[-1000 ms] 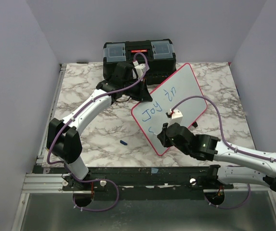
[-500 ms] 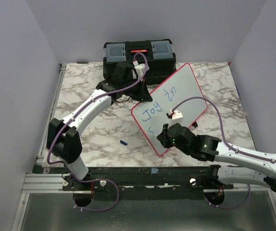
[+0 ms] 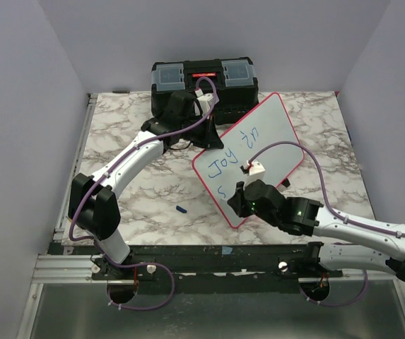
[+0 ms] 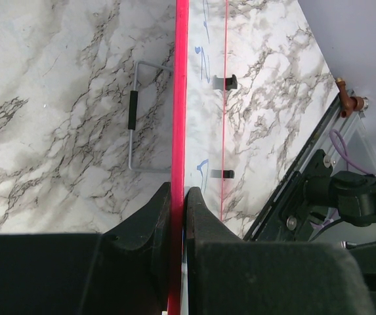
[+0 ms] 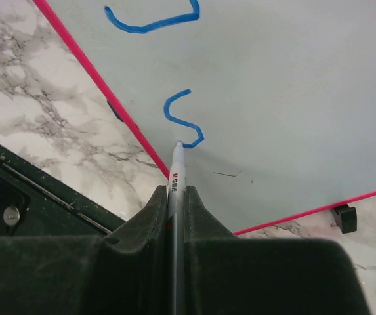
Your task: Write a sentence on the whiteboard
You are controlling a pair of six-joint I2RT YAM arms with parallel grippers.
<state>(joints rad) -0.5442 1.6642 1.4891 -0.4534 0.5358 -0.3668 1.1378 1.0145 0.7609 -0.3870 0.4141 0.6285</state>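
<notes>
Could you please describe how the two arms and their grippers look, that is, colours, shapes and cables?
Left arm and right arm: white tubular links between bulky black joints. A thin purple cable runs along each. Left gripper and right gripper: matte black, wedge-shaped fingers.

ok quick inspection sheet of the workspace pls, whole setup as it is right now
surface: marble-pattern table, no spills seen
job's things: whiteboard with blue writing, "Joy" legible; marker tip at the end of a blue curl
clutter: black toolbox at far edge; small blue piece on table
grippers: left gripper clamped on the board's red rim; right gripper shut on marker
cables: purple cable looping over the board
surroundings: plain walls, nothing else seen
</notes>
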